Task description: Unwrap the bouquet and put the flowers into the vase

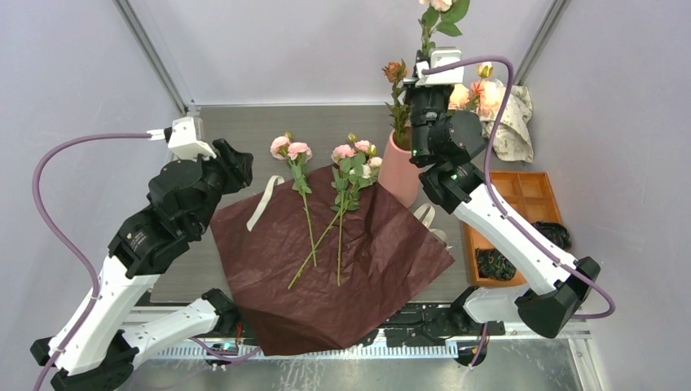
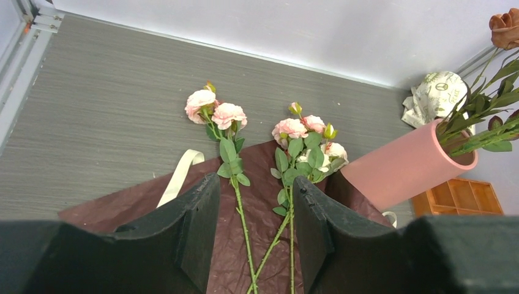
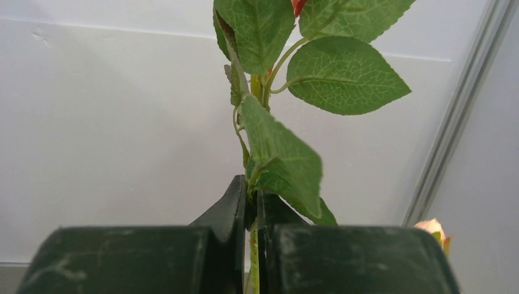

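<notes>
The dark red paper (image 1: 358,269) lies spread flat with cream ribbon (image 1: 265,199) at its left edge. On it rest loose flowers (image 1: 303,191), pink blooms pointing away from me: one stem on the left (image 2: 227,116) and a cluster on the right (image 2: 303,131). The salmon-pink vase (image 1: 398,169) stands at the paper's far right corner with several stems in it. Above the vase, my right gripper (image 1: 424,69) is shut on an upright flower stem (image 3: 252,245) with leaves above the fingers. My left gripper (image 2: 255,184) hangs open over the paper's left part, the stems lying below its gap.
Crumpled cream printed paper (image 1: 513,122) lies behind the vase at the back right. An orange compartment tray (image 1: 530,195) with dark items (image 1: 497,265) sits to the right. Another ribbon loop (image 1: 428,216) lies by the vase's base. Walls enclose the table on three sides.
</notes>
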You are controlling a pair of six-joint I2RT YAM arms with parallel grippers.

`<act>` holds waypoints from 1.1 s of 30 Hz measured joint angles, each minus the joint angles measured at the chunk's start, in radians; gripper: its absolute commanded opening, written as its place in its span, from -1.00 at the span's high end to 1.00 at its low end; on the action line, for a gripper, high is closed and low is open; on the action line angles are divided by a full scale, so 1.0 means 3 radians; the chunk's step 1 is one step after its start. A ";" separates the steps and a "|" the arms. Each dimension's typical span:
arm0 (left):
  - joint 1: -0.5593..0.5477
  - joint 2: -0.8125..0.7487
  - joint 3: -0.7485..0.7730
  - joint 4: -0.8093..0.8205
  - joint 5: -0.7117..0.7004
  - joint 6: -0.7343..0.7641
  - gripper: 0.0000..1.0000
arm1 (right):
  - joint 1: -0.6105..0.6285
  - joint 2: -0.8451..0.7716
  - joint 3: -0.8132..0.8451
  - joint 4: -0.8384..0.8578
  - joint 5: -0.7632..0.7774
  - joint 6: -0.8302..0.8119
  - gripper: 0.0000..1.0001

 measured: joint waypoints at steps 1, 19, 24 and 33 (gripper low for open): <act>0.0000 0.0001 -0.0003 0.0001 0.0000 0.0000 0.04 | -0.0020 -0.0006 -0.0060 0.0018 0.0009 0.0033 0.99; 0.0000 0.0168 -0.0080 0.0083 0.0116 -0.0027 0.04 | -0.0062 -0.0449 -0.1241 -0.0010 0.0173 0.0863 0.99; 0.0000 0.0299 -0.0103 0.0156 0.0193 -0.0060 0.03 | -0.0076 -0.0621 -0.1522 -0.0088 0.0193 0.1170 0.99; 0.0000 0.0421 -0.0216 0.0215 0.0294 -0.0123 0.04 | -0.0083 -0.0641 -0.1808 -0.0277 0.0202 0.1472 0.99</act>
